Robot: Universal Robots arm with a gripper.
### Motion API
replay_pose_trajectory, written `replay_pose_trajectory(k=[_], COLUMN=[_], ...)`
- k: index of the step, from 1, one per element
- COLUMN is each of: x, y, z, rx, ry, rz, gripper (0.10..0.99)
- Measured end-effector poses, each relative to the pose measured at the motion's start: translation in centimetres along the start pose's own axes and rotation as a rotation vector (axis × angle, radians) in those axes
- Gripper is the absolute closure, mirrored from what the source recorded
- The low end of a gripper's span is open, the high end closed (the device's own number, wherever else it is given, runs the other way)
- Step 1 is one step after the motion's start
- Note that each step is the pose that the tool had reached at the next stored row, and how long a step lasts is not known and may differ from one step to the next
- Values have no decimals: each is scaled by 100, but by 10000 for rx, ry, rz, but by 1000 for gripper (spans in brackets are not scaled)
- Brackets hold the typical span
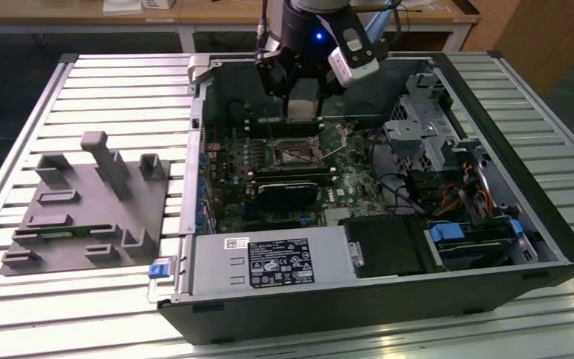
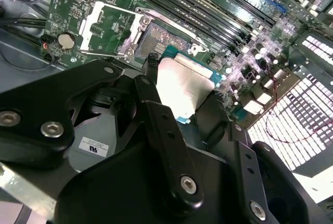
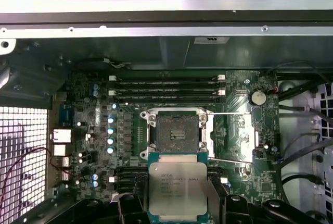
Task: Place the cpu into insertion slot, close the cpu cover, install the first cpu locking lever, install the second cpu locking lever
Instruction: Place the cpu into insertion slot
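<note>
While the gripper point(image 3: 178, 209) pinches the cpu point(image 3: 178, 187) by opposite edges, above the board near the bare insertion slot point(image 3: 174, 135) with the cpu cover point(image 3: 237, 136) folded back, we judge placement underway, calling for square alignment over that slot.

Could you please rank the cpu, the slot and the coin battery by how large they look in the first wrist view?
1. cpu (nearer the camera, so its lead is unsure)
2. slot
3. coin battery
</note>
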State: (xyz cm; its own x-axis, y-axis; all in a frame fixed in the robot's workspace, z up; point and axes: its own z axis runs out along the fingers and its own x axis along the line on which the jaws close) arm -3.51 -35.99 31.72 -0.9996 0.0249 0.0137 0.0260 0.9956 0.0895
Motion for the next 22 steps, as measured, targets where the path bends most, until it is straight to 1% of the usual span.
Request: replay_pose_trajectory(k=[6, 9, 15, 22], x=[3, 4, 4, 3], y=[-8, -13, -20, -9], z=[89, 139, 249, 377], rx=[-3, -4, -5, -4], ry=[-125, -165, -179, -178], rz=[-12, -17, -17, -17], gripper=[549, 549, 549, 549])
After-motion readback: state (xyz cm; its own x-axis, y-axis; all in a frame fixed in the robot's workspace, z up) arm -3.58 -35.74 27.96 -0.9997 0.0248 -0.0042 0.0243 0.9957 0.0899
